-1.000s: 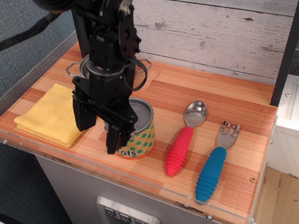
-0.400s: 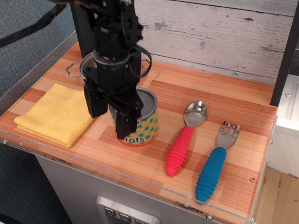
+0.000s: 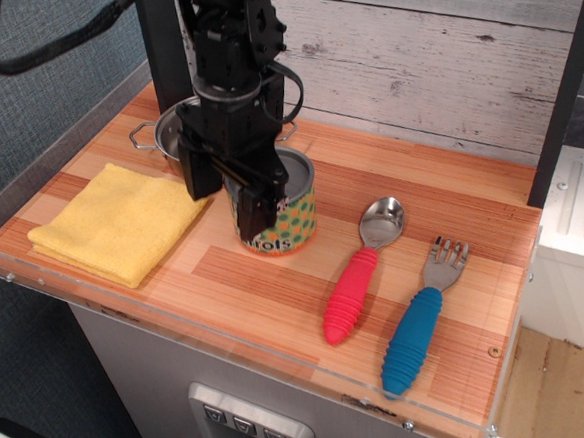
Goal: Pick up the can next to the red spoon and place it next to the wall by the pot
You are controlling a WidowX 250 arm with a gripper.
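The can, yellow with green and orange dots and a grey lid, is upright at the middle of the wooden counter. My gripper comes down from above and is open at the can, its black fingers covering the can's left side. I cannot tell whether the can rests on the wood or hangs just above it. The red spoon lies to the can's right. The steel pot sits behind my gripper, mostly hidden, below the whitewashed plank wall.
A folded yellow cloth lies at the left. A blue-handled fork lies right of the spoon. A clear plastic rim edges the counter's front and left. A dark textured wall stands at the left.
My gripper has moved back and to the right, toward the plank wall, and the can has moved with it, away from the counter's front edge and nearer the pot.
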